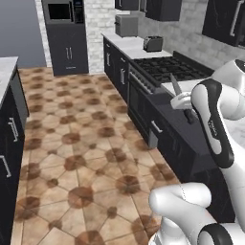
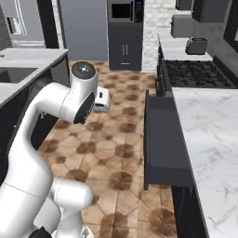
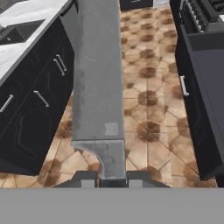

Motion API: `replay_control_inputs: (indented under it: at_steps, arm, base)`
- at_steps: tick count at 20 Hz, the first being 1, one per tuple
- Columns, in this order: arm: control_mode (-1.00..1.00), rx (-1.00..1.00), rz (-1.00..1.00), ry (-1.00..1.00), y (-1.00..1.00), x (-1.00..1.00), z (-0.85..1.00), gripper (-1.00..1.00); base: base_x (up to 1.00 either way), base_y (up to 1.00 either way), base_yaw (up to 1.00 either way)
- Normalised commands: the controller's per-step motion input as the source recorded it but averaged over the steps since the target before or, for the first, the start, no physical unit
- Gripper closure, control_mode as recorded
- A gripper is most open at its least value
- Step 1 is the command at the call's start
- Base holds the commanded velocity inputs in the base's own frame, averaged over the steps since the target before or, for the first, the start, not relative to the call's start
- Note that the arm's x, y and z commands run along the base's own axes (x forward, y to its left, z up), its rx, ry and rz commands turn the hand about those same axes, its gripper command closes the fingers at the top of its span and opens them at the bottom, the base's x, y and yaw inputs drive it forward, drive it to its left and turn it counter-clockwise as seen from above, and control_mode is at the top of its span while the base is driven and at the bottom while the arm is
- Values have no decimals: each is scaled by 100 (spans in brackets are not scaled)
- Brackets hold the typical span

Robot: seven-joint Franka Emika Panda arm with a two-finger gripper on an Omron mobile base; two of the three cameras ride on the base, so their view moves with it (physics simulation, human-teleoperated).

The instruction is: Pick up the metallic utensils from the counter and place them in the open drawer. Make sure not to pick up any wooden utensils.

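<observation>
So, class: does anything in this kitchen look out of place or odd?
One thing: the knife is off the counter, clamped in the claw above the tiled floor. The open drawer juts into the aisle. No spills or damage show.

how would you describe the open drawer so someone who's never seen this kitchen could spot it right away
Start at the black gas stove against the brick wall, then follow the white marble counter that runs on from it. Just below that counter's edge, the open drawer juts out over the tiled floor: wide, shallow, dark charcoal. Unlike the flush cabinet fronts around it, it is pulled out, with a small metal handle.
</observation>
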Motion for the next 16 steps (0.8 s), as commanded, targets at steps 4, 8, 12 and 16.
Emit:
replay_control_inputs:
  at_steps: [4,8,12,16]
  arm:
    - [100,0,0,0,0,0,0,100]
    - [100,0,0,0,0,0,0,100]
    - [100,0,0,0,0,0,0,100]
    - [100,0,0,0,0,0,0,100]
  base:
    - [76,-23,0]
    - [79,-18,-1]
    - [38,-63,0]
    - [-41,-88,0]
